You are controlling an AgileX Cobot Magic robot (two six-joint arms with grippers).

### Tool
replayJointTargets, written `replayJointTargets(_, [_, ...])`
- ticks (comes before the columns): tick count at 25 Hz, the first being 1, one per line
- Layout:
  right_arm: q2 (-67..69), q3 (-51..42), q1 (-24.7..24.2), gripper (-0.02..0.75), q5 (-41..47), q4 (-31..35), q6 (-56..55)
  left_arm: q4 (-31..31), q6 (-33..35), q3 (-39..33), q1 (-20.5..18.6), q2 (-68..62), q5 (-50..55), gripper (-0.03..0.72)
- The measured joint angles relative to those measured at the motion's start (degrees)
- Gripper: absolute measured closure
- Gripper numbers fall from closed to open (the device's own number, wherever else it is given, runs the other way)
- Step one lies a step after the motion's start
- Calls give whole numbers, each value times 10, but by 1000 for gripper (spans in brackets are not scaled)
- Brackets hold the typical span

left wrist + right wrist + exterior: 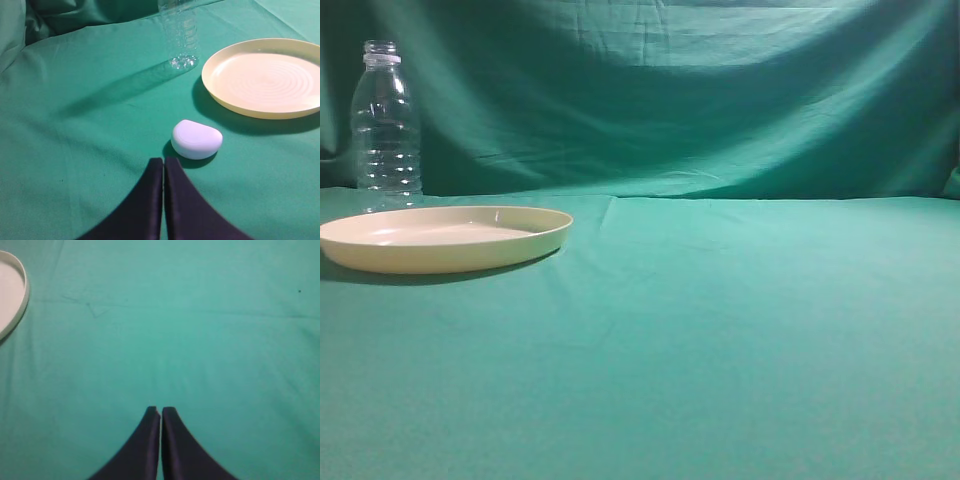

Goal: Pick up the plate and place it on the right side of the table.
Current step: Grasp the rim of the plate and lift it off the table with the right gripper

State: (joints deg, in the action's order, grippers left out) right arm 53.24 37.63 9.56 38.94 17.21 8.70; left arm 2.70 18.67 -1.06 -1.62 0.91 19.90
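Note:
The cream-yellow plate (445,237) lies flat on the teal-green table (740,330) at the left. It also shows in the left wrist view (265,77) at the upper right, and its rim shows at the left edge of the right wrist view (15,295). My left gripper (163,161) is shut and empty, above the cloth, to the left of and short of the plate. My right gripper (160,410) is shut and empty over bare cloth, well to the right of the plate. Neither gripper shows in the exterior view.
A clear plastic bottle (386,125) stands upright behind the plate; it also shows in the left wrist view (180,35). A small white rounded object (196,139) lies on the cloth just ahead of my left gripper. A green cloth backdrop (670,90) hangs behind the table.

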Motion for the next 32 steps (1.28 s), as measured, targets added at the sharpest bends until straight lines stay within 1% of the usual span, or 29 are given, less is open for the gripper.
replayJointTargets(1, [18, 1, 5, 738, -13, 16, 8, 0, 0, 0, 0, 0, 0, 688])
replayJointTargets(3, [48, 11, 5, 738, -24, 79, 70, 0, 0, 0, 0, 0, 0, 688])
replayJointTargets(6, [98, 46, 5, 738, 16, 250, 281, 0, 0, 0, 0, 0, 0, 688])
replayJointTargets(7, [115, 59, 5, 690, 35, 307, 356, 0, 0, 0, 0, 0, 0, 688])
replayJointTargets(9, [146, 84, 7, 690, 63, 399, 491, 0, 0, 0, 0, 0, 0, 688])
replayJointTargets(10, [164, 95, 8, 629, 74, 440, 536, 0, 0, 0, 0, 0, 0, 688])
replayJointTargets(12, [200, 133, 16, 632, 89, 485, 591, 0, 0, 0, 0, 0, 0, 688])
replayJointTargets(13, [218, 154, 24, 632, 90, 487, 600, 0, 0, 0, 0, 0, 0, 688])
replayJointTargets(15, [264, 206, 57, 632, 86, 472, 595, 0, 0, 0, 0, 0, 0, 688])
replayJointTargets(17, [312, 269, 107, 632, 72, 419, 546, 0, 0, 0, 0, 0, 0, 688])
replayJointTargets(19, [359, 334, 154, 632, 57, 325, 455, 0, 0, 0, 0, 0, 0, 688])
replayJointTargets(21, [412, 395, 197, 632, 57, 214, 348, 0, 0, 0, 0, 0, 0, 688])
replayJointTargets(23, [462, 460, 226, 632, 71, 116, 226, 0, 0, 0, 0, 0, 0, 688])
replayJointTargets(25, [516, 520, 249, 632, 100, 32, 140, 0, 0, 0, 0, 0, 0, 688])
replayJointTargets(28, [591, 607, 273, 632, 157, -35, 62, 0, 0, 0, 0, 0, 0, 688])
replayJointTargets(30, [636, 658, 285, 632, 186, -59, 38, 0, 0, 0, 0, 0, 0, 688])
replayJointTargets(32, [679, 697, 296, 632, 202, -69, 33, 0, 0, 0, 0, 0, 0, 688])
